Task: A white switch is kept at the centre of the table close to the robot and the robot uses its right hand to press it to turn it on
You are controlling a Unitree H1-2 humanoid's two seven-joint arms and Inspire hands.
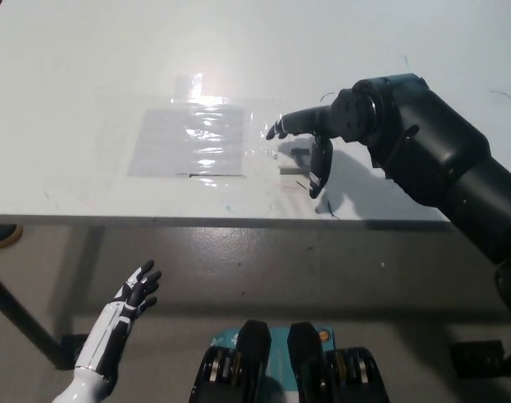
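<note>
Black right hand [315, 143], fingers spread, hovers over the small white switch [294, 159], seemingly not touching; next, press down. White left hand [125, 311] rests open below the table edge.

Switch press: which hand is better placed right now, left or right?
Right. The black right hand hangs directly over the white switch near the table's front edge, fingers spread and pointing down at it. The white left hand rests low, below the table edge and well off to the side.
</note>
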